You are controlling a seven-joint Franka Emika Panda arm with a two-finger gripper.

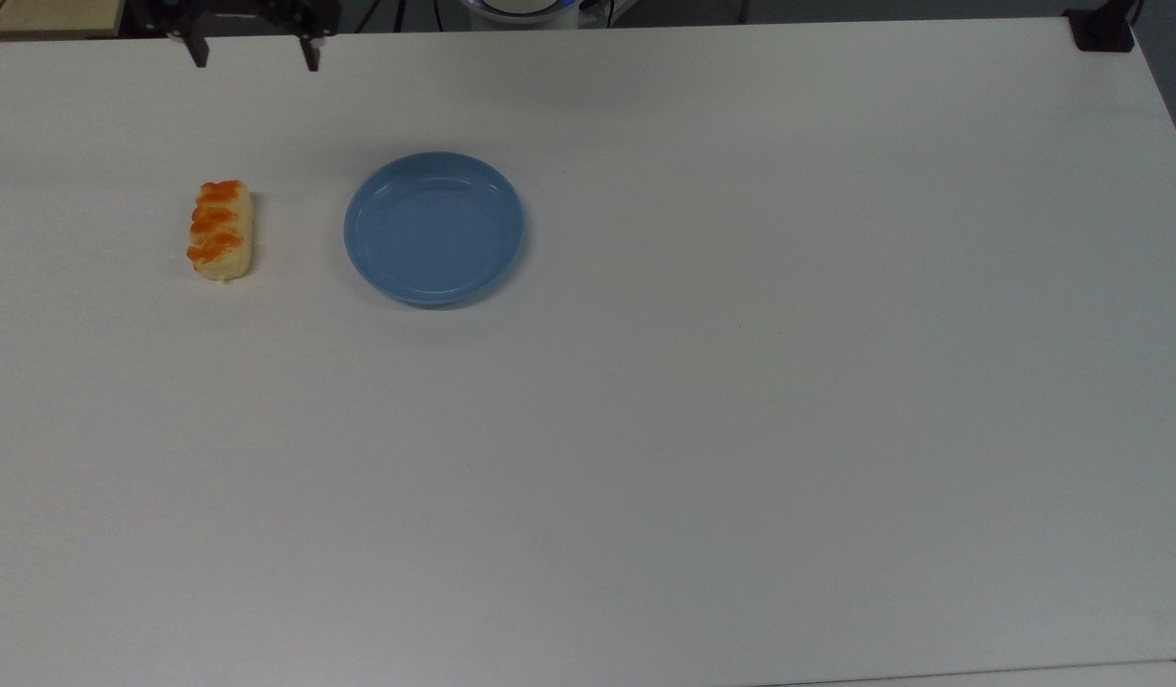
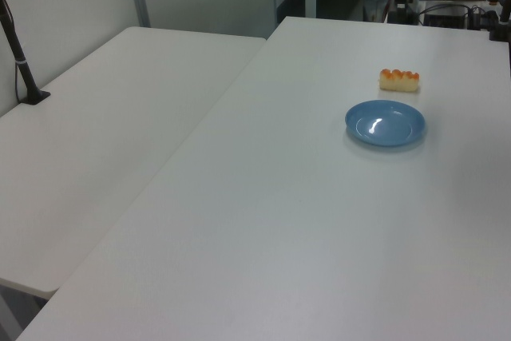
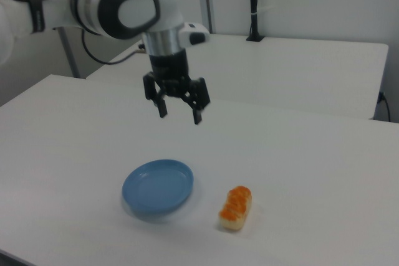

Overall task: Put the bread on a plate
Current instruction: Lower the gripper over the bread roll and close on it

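Observation:
The bread (image 1: 220, 230) is a small pale-yellow loaf with orange glazed bumps, lying on the white table to the top view's left of the blue plate (image 1: 433, 228). Bread (image 2: 399, 80) and plate (image 2: 385, 123) lie apart, with bare table between them. In the right view the bread (image 3: 235, 207) lies to the right of the plate (image 3: 158, 188). My gripper (image 1: 254, 55) hangs open and empty at the top view's upper edge, high above the table; in the right view the gripper (image 3: 179, 115) is well above the plate and the bread.
The white table (image 1: 703, 401) spreads wide to the top view's right and bottom. A black clamp (image 1: 1103, 29) sits at its upper right corner. A second table (image 2: 112, 141) with a black post (image 2: 20, 61) stands at the left view's left.

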